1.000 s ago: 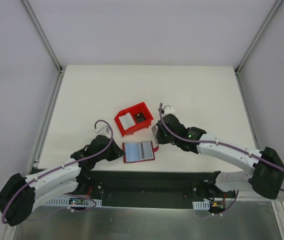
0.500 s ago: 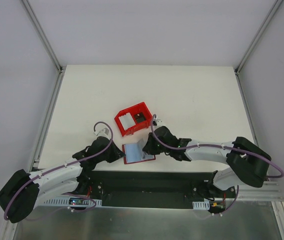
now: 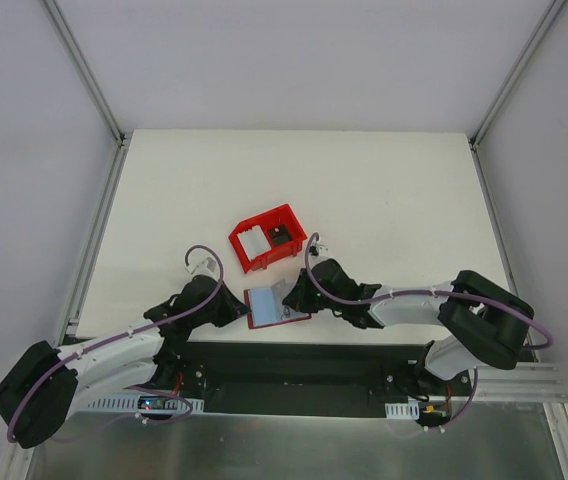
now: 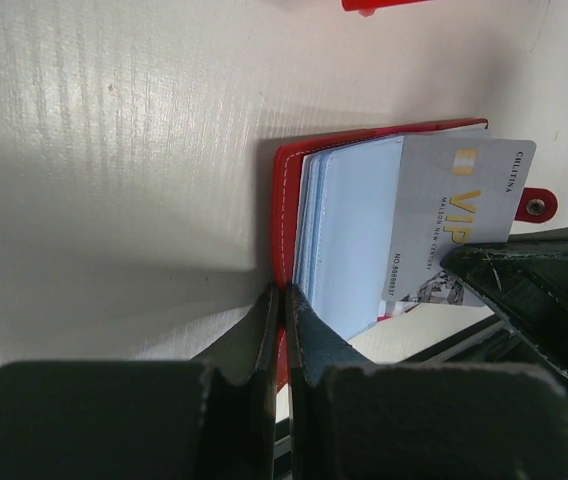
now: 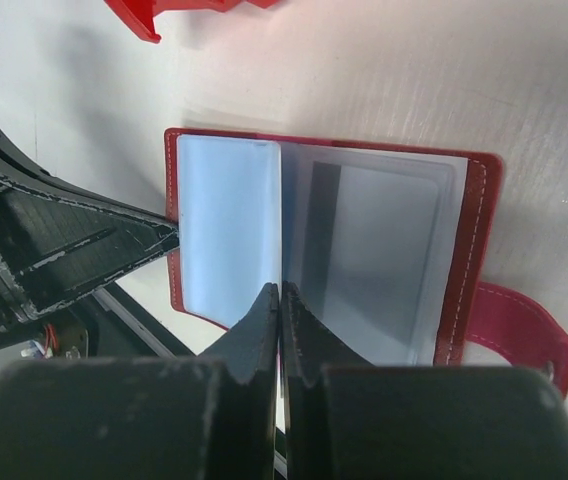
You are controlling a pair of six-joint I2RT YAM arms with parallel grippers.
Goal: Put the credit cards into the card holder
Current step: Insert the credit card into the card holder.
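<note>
The dark-red card holder (image 3: 270, 308) lies open near the table's front edge, its pale blue slots (image 4: 349, 235) facing up. My left gripper (image 3: 238, 307) is shut on the holder's left cover edge (image 4: 285, 215), as the left wrist view (image 4: 284, 292) shows. My right gripper (image 3: 297, 296) is shut on a grey VIP credit card (image 4: 457, 210) and holds it tilted over the holder's right half, its edge at the slots. In the right wrist view the card runs edge-on from my fingertips (image 5: 281, 290) across the open holder (image 5: 476, 230). Another white card (image 3: 252, 240) lies in the red bin.
The bright red open-fronted bin (image 3: 286, 214) stands just behind the holder with a small black block (image 3: 278, 236) inside. The holder's snap tab (image 5: 524, 335) sticks out to its right. The table's front edge and a black rail lie right below the holder.
My right gripper has moved left and forward from beside the bin onto the open holder, bringing the card with it. The left gripper has stayed on the holder's edge.
</note>
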